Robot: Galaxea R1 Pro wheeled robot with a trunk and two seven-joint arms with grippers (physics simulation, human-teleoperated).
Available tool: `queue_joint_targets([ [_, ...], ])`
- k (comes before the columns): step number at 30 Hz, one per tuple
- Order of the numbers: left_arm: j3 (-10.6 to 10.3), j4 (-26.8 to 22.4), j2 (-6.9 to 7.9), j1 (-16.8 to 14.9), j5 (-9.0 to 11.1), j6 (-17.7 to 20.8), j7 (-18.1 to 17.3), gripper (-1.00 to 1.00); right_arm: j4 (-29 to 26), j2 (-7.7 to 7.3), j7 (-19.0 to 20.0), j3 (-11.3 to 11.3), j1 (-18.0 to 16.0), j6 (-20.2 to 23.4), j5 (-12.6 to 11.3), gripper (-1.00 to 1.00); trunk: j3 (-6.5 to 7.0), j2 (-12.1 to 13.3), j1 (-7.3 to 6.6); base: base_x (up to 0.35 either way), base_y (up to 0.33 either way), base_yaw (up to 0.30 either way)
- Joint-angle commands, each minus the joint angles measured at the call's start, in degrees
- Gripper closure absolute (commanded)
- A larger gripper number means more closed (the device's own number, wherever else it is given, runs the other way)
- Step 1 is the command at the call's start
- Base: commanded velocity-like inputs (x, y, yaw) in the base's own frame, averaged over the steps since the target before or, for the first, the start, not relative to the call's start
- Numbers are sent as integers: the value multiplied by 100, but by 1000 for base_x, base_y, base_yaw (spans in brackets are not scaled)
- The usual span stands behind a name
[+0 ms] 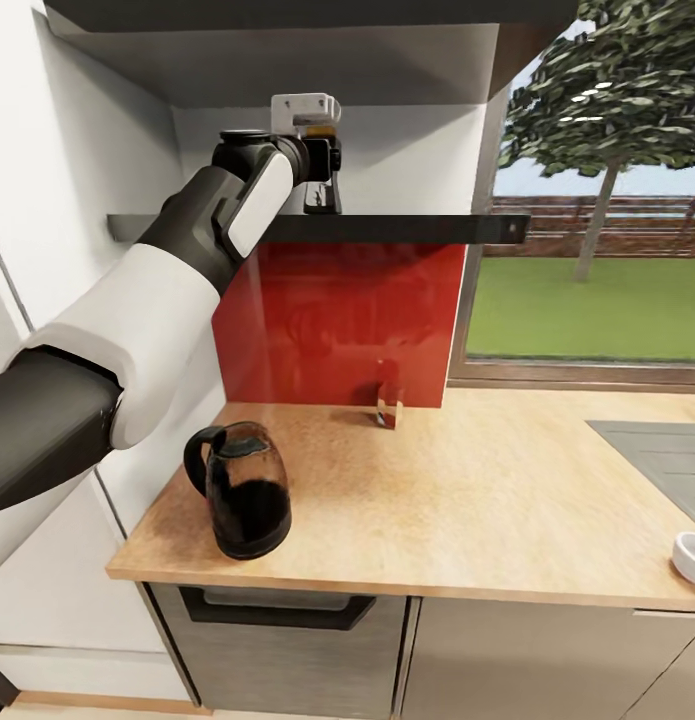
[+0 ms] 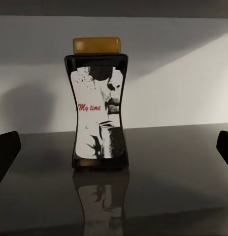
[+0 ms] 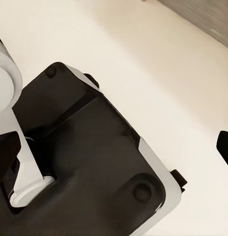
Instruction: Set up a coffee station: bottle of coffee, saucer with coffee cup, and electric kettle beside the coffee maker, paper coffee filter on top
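Observation:
The bottle of coffee (image 2: 99, 103), a dark waisted jar with a yellow-tan lid and a white label, stands upright on the glossy black kitchen shelf (image 1: 417, 228). My left gripper (image 1: 322, 188) is raised to shelf height and open. In the left wrist view the left gripper (image 2: 115, 147) faces the bottle, which stands ahead of the fingertips, apart from them. The electric kettle (image 1: 242, 490) stands near the front left corner of the countertop (image 1: 467, 500). My right gripper (image 3: 114, 147) is open and empty, hanging over the floor. The coffee maker and the paper coffee filter are out of view.
A small red and white carton (image 1: 389, 405) stands against the red backsplash. The grey sink (image 1: 657, 455) lies at the right. A white rounded dish (image 1: 692, 558), cup or saucer I cannot tell, is cut off at the counter's right edge. Below the right gripper is my black base (image 3: 94, 162).

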Motion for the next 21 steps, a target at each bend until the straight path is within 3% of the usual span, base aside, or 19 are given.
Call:
queue_joint_targets([
  [1, -14, -1, 0, -6, 60, 12, 50, -100, -1, -6, -6, 34, -6, -28, -33, -100, -8, -6, 3, 76, 0, 0],
  [13, -11, 6, 0, -6, 60, 12, 51, -100, 181, 25, -13, 73, -6, -59, 25, -100, -8, -6, 3, 41, 0, 0],
  [17, -11, 6, 0, -6, 60, 12, 51, -100, 243, 128, -16, 86, -2, -72, 263, -100, -8, -6, 3, 4, 0, 0],
  [19, -11, 10, 0, -6, 60, 12, 51, -100, 265, 224, -25, 87, 1, -77, 599, -100, -8, -6, 3, 67, 0, 0],
  [21, -11, 13, 0, -6, 60, 12, 51, -100, 274, 271, -30, 87, 2, -79, 785, -100, -8, -6, 3, 177, 0, 0],
])
